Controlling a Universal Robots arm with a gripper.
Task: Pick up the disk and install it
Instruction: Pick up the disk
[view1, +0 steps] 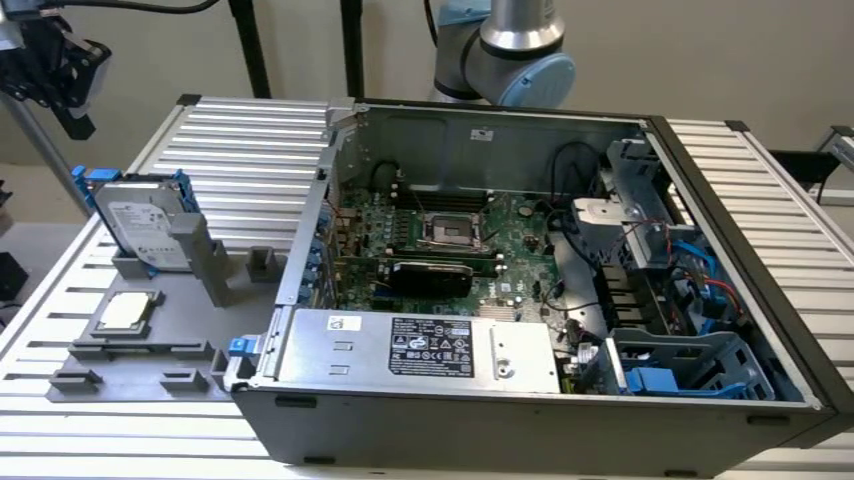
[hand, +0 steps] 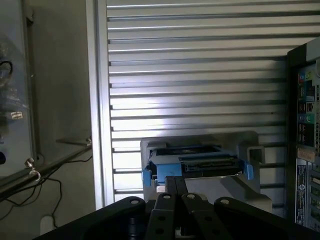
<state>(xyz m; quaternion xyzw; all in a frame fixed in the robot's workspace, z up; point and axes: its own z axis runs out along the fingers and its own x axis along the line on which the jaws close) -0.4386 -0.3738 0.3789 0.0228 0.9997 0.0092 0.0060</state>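
Exterior view's far left: the gripper (view1: 70, 112) hangs above the slatted table (view1: 254, 140), well clear of everything. In the wrist view its jaws (hand: 175, 182) stand drawn together, holding nothing. Below and just right of it, the disk (view1: 140, 225) (hand: 197, 162) stands on edge in a grey holder (view1: 200, 265), blue frame showing. A small square chip (view1: 124, 312) lies flat nearby. Right of these sits the open computer case (view1: 747, 250), with the motherboard (view1: 441, 240) and labelled power supply (view1: 427, 345) exposed.

In the wrist view the claw's tip meets the disk's (hand: 200, 161) near edge left of the middle.
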